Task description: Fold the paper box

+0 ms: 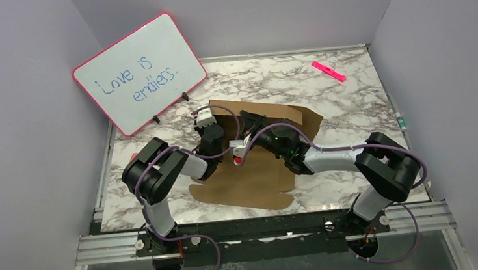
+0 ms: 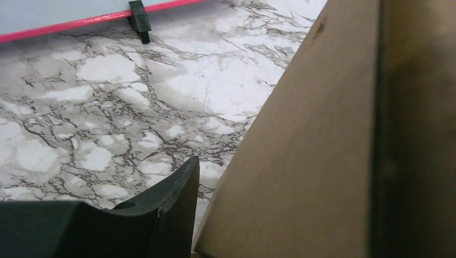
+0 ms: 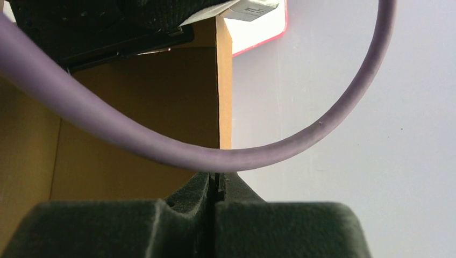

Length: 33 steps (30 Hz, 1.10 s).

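Note:
The paper box (image 1: 253,179) is a brown cardboard sheet lying mid-table, its near part flat and its far part raised. My left gripper (image 1: 216,114) is at the raised part's left end. In the left wrist view it (image 2: 290,161) is open, with a cardboard panel (image 2: 301,161) standing between the jaws and marble showing between the left finger (image 2: 172,204) and the panel. My right gripper (image 1: 246,117) is at the raised part's middle. In the right wrist view it (image 3: 216,177) is shut, in line with the upright cardboard edge (image 3: 225,97). A cable hides where they meet.
A pink-framed whiteboard (image 1: 139,72) leans at the back left, its foot (image 2: 140,19) close to the left gripper. A pink marker (image 1: 329,71) lies at the back right. A purple cable (image 3: 301,140) loops across the right wrist view. Grey walls enclose the marble table (image 1: 351,105).

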Tool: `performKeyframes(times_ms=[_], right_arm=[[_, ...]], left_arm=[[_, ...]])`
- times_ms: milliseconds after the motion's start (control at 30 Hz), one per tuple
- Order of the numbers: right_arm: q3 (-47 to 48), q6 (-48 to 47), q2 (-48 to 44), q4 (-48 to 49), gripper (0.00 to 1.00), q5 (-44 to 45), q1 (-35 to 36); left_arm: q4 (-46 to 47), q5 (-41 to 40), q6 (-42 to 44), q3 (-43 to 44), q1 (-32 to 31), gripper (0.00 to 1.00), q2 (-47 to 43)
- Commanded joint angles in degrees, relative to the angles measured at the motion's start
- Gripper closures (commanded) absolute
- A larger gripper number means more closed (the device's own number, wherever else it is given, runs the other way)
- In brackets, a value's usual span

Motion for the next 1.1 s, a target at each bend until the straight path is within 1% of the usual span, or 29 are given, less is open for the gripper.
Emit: performKeyframes(times_ms=[0,200,267,300,500,600,733,867,967,1067], right_arm=[[-0.1,2.31,-0.01,-2.82,0.99,0.2,0.12],[0.66,3.03,-0.13,-2.85,0.99,-0.09,0.11],[0.76,3.05,-0.22,-2.97,0.99,-0.24,0.11],[0.84,3.2,-0.4,-3.05,0.99,-0.4,0.12],[1.94,5.55,-1.9,-3.87,0.99,-0.83,0.12],[2.43,6.32,-2.34,-4.41,0.91,-0.9,0.12],[2.77,8.2,-3.63,-4.74,0.73,-0.5,0.11],[2.73,10.19,-4.77,-4.76,0.57,-0.58,0.07],[2.77,11.16,-4.96,-5.47,0.49,-0.87,0.12],[2.9,12.24,-5.29,-6.26,0.47,-0.99,0.11]], left_arm=[[-4.4,-12.56,-4.04,0.17,1.91,0.66,-0.88],[-11.18,-16.53,-6.71,0.62,1.91,0.65,-2.74],[-12.53,-16.25,-7.76,0.39,1.94,0.64,-3.07],[-12.58,-15.08,-8.07,0.08,1.99,0.62,-3.36],[-12.59,-4.13,-8.38,-2.03,1.91,0.43,-8.48],[-13.1,-0.46,-8.57,-3.82,1.93,0.35,-12.37],[-16.19,5.05,-9.65,-6.33,1.91,0.29,-19.18],[-23.25,10.35,-11.76,-7.86,1.91,0.23,-26.16],[-28.46,14.8,-14.54,-9.32,1.91,0.19,-30.78],[-31.38,18.51,-15.78,-11.53,1.91,0.18,-35.37]])
